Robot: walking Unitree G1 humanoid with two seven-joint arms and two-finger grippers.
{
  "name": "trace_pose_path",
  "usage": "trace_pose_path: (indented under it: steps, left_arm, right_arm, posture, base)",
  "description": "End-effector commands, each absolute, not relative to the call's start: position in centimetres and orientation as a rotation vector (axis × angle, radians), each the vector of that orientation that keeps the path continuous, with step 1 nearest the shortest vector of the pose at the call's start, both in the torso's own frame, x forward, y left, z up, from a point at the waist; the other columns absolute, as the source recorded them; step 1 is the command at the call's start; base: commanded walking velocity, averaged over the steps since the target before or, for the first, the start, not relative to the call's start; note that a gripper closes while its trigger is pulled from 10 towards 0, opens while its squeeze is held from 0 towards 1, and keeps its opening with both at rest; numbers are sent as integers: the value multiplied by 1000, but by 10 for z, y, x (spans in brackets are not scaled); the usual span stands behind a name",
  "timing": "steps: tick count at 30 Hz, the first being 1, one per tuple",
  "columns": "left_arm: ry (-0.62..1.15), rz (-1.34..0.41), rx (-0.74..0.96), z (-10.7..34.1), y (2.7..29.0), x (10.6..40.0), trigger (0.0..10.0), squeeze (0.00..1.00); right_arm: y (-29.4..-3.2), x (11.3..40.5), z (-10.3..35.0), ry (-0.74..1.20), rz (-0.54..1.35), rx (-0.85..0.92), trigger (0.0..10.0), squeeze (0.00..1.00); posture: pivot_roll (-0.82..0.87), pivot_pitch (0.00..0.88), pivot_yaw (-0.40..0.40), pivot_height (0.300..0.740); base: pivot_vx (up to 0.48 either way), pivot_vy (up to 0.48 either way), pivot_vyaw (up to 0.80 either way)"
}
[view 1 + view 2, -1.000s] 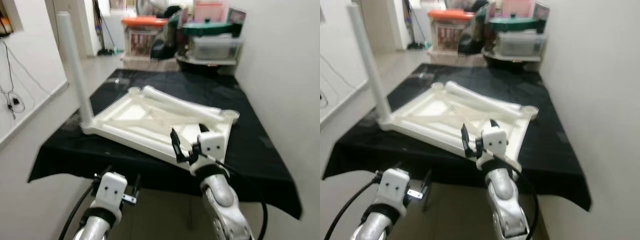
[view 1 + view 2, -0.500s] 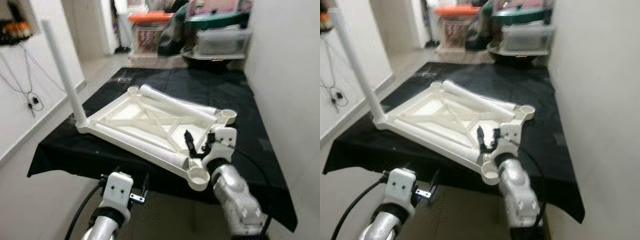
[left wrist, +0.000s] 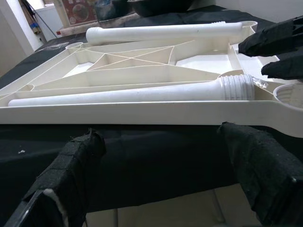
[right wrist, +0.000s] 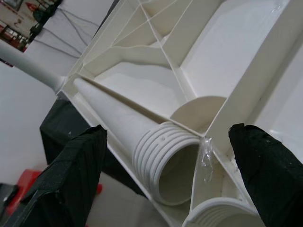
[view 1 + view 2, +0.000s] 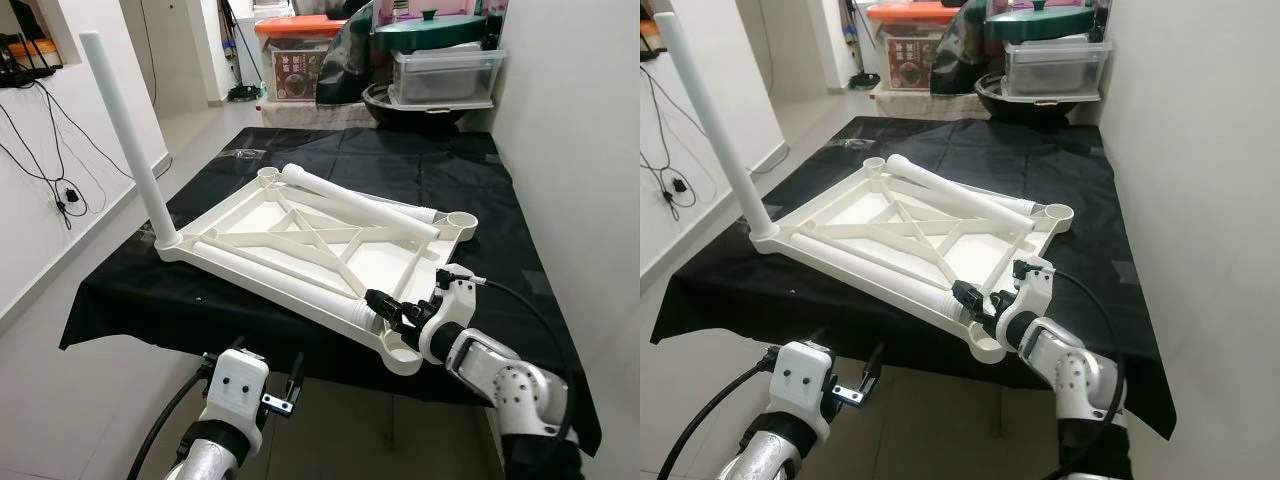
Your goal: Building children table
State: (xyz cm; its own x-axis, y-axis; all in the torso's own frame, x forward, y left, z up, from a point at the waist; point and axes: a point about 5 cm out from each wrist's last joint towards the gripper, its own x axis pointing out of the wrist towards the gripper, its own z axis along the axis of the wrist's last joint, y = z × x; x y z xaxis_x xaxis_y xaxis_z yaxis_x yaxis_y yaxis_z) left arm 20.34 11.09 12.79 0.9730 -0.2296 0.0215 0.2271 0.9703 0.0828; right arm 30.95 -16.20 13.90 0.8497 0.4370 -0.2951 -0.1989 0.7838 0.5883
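Observation:
A white plastic table top (image 5: 255,215) lies upside down on the black-covered table (image 5: 500,270). One white leg (image 5: 125,130) stands upright in its left corner. Three loose legs lie inside it: two toward the far edge (image 5: 355,200) and one along the near edge (image 5: 280,275). My right gripper (image 5: 392,310) is open at the near leg's threaded end (image 4: 163,156), with a finger on either side, beside the empty near corner socket (image 5: 402,352). My left gripper (image 5: 285,385) is open, low in front of the table's front edge, facing the table top's near rim (image 3: 142,116).
A white wall runs close along the right side. Storage boxes (image 5: 445,75) and an orange-lidded bin (image 5: 300,60) stand behind the table. Cables (image 5: 60,190) hang on the left wall. Open floor lies to the left.
The camera has shifted and sharpened. My right gripper has dropped from above the near rim and now straddles the near leg's threaded end. The left arm stays low.

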Motion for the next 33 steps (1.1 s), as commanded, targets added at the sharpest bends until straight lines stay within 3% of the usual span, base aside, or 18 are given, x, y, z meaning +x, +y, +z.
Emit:
trace_pose_path:
  steps: [1,14,33]
  left_arm:
    - [-3,-236,72,124,112,201,10000,0]
    - [2,-231,70,125,111,200,10000,0]
    - [6,-225,74,125,111,201,10000,0]
  right_arm:
    - [-160,309,144,448,403,629,10000,0]
    - [-168,298,134,645,437,642,10000,0]
    - [-141,297,160,623,572,697,10000,0]
  posture:
    - [62,63,-9,740]
    - [62,67,-19,740]
    - [57,62,-18,740]
  base:
    - [0,0,0]
    - [0,0,0]
    - [0,0,0]
